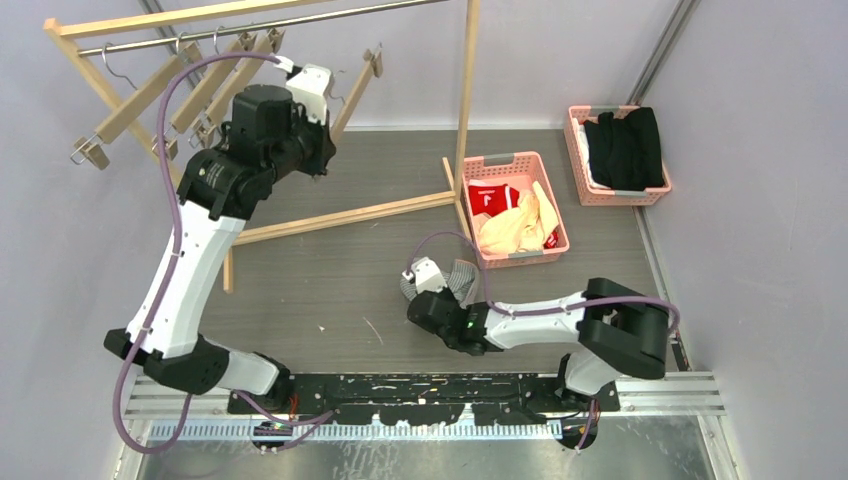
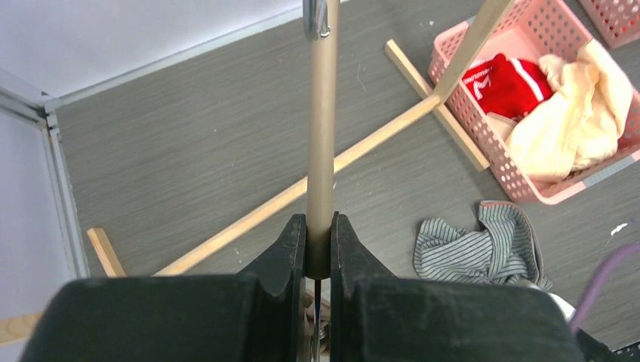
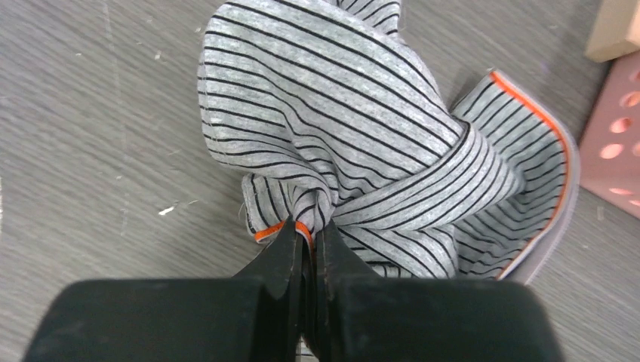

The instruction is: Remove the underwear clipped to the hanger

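— Black fingertips of the right gripper (image 3: 308, 234) filled the bottom of the right wrist view. What did they have?

— They were pinched together on a bunched fold of the striped shorts (image 3: 355, 128), right at an orange-trimmed edge. The shorts lay crumpled on the grey table (image 3: 98, 113), just beside the pink basket (image 3: 615, 151).

— And the left gripper (image 2: 318, 226)?

— Its jaws were clamped narrow on the wooden bar of a hanger (image 2: 323, 136), held high by the wooden rack (image 1: 467, 90), well apart from the right arm.

— Where were the other two pairs?

— Both lay in the pink basket near the foot of the rack. The red shorts (image 1: 495, 197) showed white lettering, and the cream shorts (image 1: 515, 228) were heaped against them, touching.

— Anything else on the table?

— A second basket (image 1: 577, 150) stood farther back by the right wall, with a black garment (image 1: 625, 145) inside. Several other hangers (image 1: 130, 110) hung from the rail (image 1: 250, 25) at the upper left. From above, the striped pair was mostly hidden behind the right wrist.
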Motion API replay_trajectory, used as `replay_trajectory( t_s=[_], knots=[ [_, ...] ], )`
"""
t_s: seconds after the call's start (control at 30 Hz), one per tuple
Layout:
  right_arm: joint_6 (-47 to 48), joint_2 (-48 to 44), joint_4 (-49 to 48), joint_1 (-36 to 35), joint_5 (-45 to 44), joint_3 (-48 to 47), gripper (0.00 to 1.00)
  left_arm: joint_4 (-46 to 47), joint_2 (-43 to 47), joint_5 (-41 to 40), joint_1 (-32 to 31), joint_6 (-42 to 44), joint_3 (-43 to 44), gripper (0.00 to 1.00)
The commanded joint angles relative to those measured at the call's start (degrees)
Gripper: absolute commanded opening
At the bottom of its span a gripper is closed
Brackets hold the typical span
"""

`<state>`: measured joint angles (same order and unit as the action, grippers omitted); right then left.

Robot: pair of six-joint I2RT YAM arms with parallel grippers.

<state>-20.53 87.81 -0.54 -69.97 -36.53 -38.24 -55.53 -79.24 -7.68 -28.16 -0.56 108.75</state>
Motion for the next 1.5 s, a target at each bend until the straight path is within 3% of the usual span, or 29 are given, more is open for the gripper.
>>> replay_trajectory(
  t_s=[0.0,0.23,0.37,0.5,0.77,1.13,1.17,1.23,1.27,1.47],
  knots=[
    [0.08,-9.89,1.99,0.29,-8.82,-1.56,0.01,-0.23,-2.02,3.48,1.15,0.28,8.18,0.0],
    [15.58,-27.25,-0.16,0.28,-18.01,-6.13,0.01,-0.51,-4.12,3.86,1.84,0.09,15.17,0.0],
    [25.85,-31.92,-6.59,1.3,-26.06,-8.67,0.01,1.13,-5.86,5.33,3.6,-1.16,18.38,0.0],
    [31.93,-35.57,-12.94,7.14,-26.82,-9.54,0.01,1.8,-8.47,6.46,5.47,-2.12,22.84,0.0],
    [30.51,-38.91,-14.25,26.03,-18.14,-10.43,0.01,2.57,-12.63,8.41,8.92,-4.01,27.13,0.0],
    [24.23,-34.91,-16.0,35.9,-11.15,-6.09,0.01,5.06,-13.43,5.52,10.06,-5.49,23.16,0.0],
    [23.6,-34.33,-16.0,36.56,-10.35,-5.79,0.01,5.87,-12.9,4.61,10.06,-5.73,21.58,0.02],
    [22.81,-32.89,-16.03,37.63,-9.06,-5.63,0.01,7.66,-11.48,3.36,10.14,-5.77,18.76,0.2],
    [22.45,-32.27,-15.99,38.16,-8.29,-5.69,0.01,7.95,-10.86,3.04,10.17,-5.7,17.56,0.23],
    [20.68,-28.44,-16.08,41.15,-2.79,-6.14,0.01,11.15,-7.38,2.58,10.23,-5.26,14.93,0.31]
  ],
)
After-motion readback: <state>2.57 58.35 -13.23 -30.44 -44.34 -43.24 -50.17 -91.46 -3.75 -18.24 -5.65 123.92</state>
